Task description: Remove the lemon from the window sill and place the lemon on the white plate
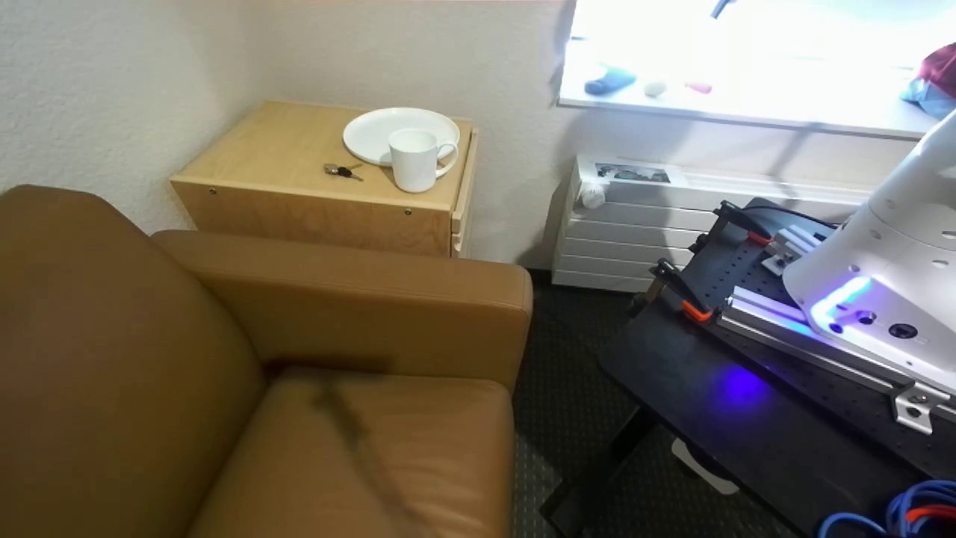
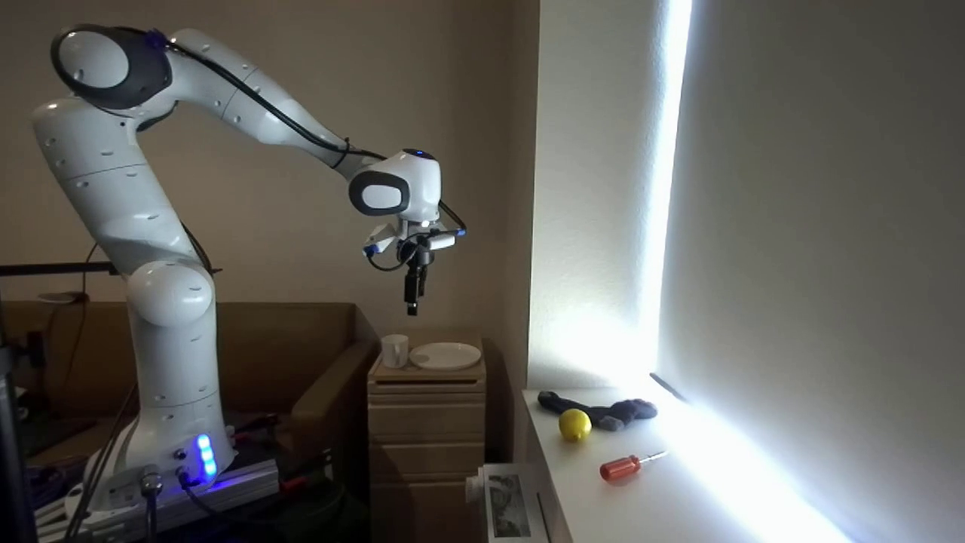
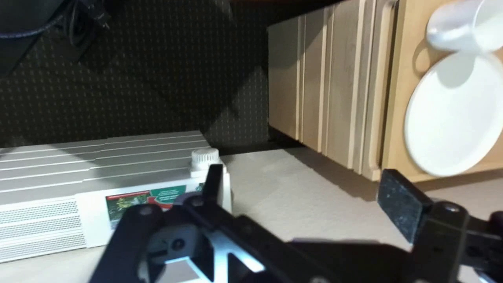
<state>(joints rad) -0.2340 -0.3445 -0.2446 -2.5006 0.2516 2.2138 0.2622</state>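
Note:
The yellow lemon [image 2: 574, 425] sits on the white window sill [image 2: 580, 501], against or close by a dark cloth-like item. In an exterior view it looks washed out by daylight [image 1: 655, 88]. The white plate [image 2: 446, 356] lies bare on the wooden cabinet, beside the white cup; it also shows in an exterior view [image 1: 362, 140] and the wrist view [image 3: 452, 125]. My gripper [image 2: 414, 305] points down in the air, above cabinet height, to the sofa side of the lemon. In the wrist view its fingers [image 3: 308, 196] are wide apart with nothing between them.
On the sill lie a dark cloth-like item [image 2: 603, 412] and a red screwdriver [image 2: 621, 468]. The white cup [image 1: 413, 163] and keys [image 1: 343, 172] are on the wooden cabinet [image 1: 261, 146]. A radiator [image 1: 635, 239] runs below the sill. A brown sofa [image 1: 343, 288] stands before the cabinet.

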